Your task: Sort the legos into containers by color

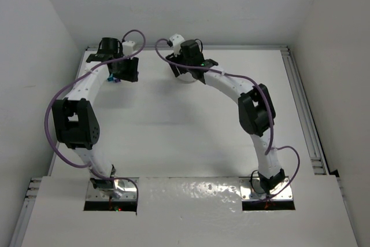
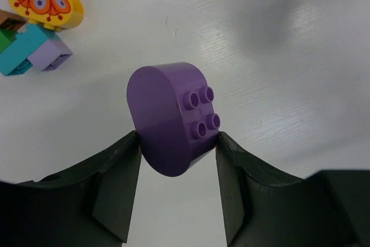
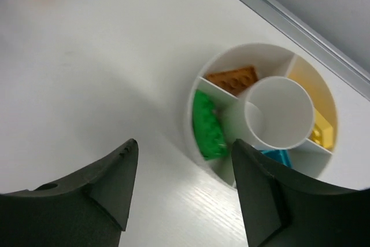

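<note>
A purple brick [image 2: 165,120] is clamped by opposite sides in the left pincer [image 2: 177,137] near the far left corner of the counter [image 1: 173,137]. It is judged light, rigid and slick, best gripped on flat faces. The right pincer [image 3: 184,146] is spread, empty, above the dish [image 3: 277,114] by the far edge.

Robot lab cell: bare white walls [image 1: 191,4] around a white table [image 1: 173,125].

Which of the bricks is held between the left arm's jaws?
The purple rounded brick with four studs, pinched between the jaws; the yellow brick and teal brick lie apart, untouched.
</note>
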Robot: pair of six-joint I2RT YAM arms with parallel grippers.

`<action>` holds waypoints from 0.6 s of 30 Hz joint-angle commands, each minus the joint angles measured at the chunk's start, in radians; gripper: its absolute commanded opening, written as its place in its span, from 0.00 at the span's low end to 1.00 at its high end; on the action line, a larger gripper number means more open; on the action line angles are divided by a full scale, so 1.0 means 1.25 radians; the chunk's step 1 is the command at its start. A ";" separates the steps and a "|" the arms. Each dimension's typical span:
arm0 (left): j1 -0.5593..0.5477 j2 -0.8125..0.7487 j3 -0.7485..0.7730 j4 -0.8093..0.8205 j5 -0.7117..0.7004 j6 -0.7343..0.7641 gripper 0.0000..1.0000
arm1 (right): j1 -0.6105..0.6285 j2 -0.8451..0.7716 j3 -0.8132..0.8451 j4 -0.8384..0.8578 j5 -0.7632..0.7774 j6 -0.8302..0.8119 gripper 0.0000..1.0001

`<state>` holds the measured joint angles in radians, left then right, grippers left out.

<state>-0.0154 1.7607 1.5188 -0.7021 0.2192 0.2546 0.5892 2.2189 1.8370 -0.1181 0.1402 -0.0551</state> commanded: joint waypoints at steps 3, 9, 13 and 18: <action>0.006 -0.043 0.061 -0.004 0.099 0.064 0.00 | -0.049 -0.127 0.041 0.009 -0.310 0.235 0.66; -0.010 -0.032 0.124 -0.081 0.254 0.255 0.00 | -0.076 -0.159 -0.003 0.006 -0.416 0.354 0.69; -0.033 -0.049 0.109 -0.100 0.270 0.369 0.00 | -0.077 -0.172 0.002 0.004 -0.423 0.473 0.68; -0.045 -0.162 -0.029 0.078 0.231 0.483 0.00 | -0.071 -0.196 -0.040 0.072 -0.419 0.659 0.66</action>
<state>-0.0612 1.6802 1.5463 -0.7448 0.4831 0.7116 0.4885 2.0285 1.8050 -0.0998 -0.3454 0.5903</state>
